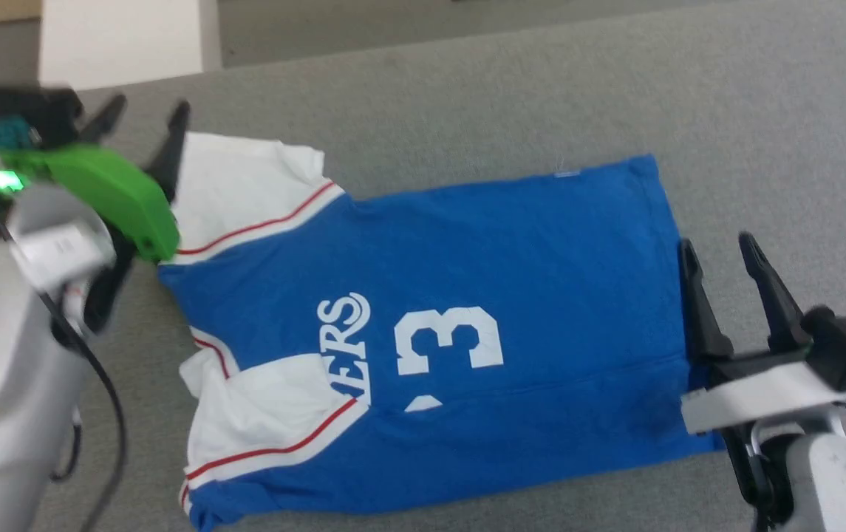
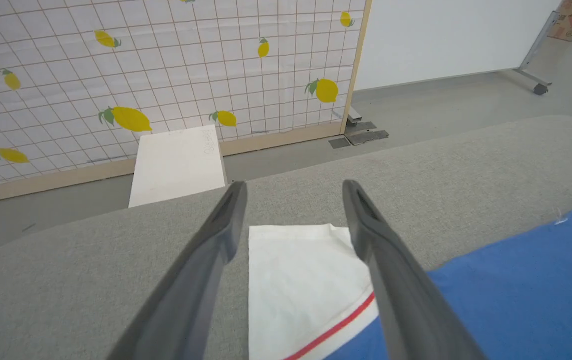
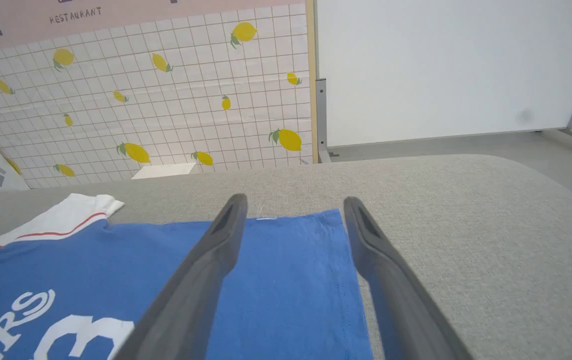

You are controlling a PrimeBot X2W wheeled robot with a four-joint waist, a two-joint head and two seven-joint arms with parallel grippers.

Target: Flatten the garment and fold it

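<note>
Grey cushion (image 1: 467, 96) bears the garment (image 1: 526, 281), with left claw (image 1: 151, 105) and right claw (image 1: 716, 242) both spread apart.

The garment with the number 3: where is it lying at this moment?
In the head view the garment lies spread on the grey surface, mid-frame, its white sleeves by the open left gripper and its hem by the open right gripper.

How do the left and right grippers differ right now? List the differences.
The left gripper is at the garment's white sleeve; the right gripper is at its blue hem. The left wrist bears a green cover; the right wrist bears a white band. Both are open and hold nothing.
</note>
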